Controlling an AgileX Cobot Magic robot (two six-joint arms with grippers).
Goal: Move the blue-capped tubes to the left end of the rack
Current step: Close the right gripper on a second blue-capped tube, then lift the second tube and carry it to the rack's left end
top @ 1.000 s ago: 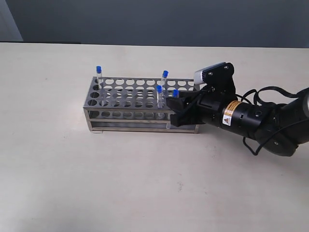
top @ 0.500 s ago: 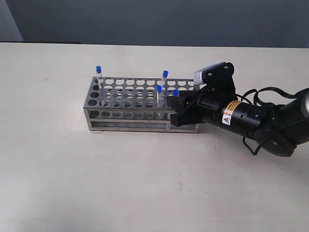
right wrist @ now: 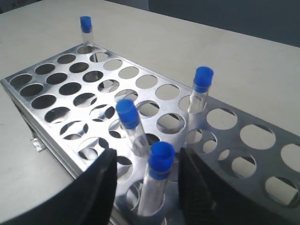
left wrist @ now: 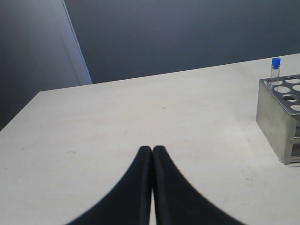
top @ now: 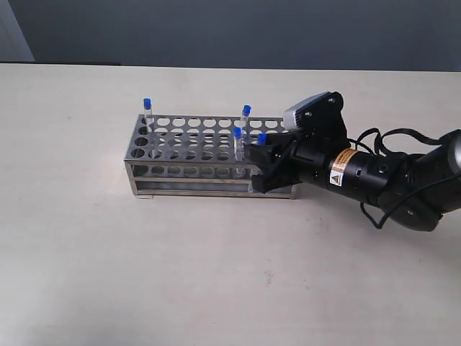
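Observation:
The steel rack [top: 180, 189] stands mid-table with four blue-capped tubes in it. One tube [top: 147, 108] sits at the far left back corner. Three others [top: 246, 114], [top: 237, 137], [top: 262, 138] stand near the right end. My right gripper [top: 261, 166] is open over the rack's right front part. In the right wrist view its fingers flank the nearest tube [right wrist: 159, 173] without touching it, and the gripper [right wrist: 147, 154] is level with the cap. The left gripper [left wrist: 152, 148] is shut and empty, away from the rack's left end [left wrist: 274, 117].
The right arm's black body and cables [top: 389, 180] lie over the table to the right of the rack. The left wrist view shows bare table [left wrist: 117, 112] and the corner tube [left wrist: 275, 68]. The table's far edge meets a dark wall.
My right gripper has edged slightly left, further over the rack around the nearest tube. The tubes and rack have not moved.

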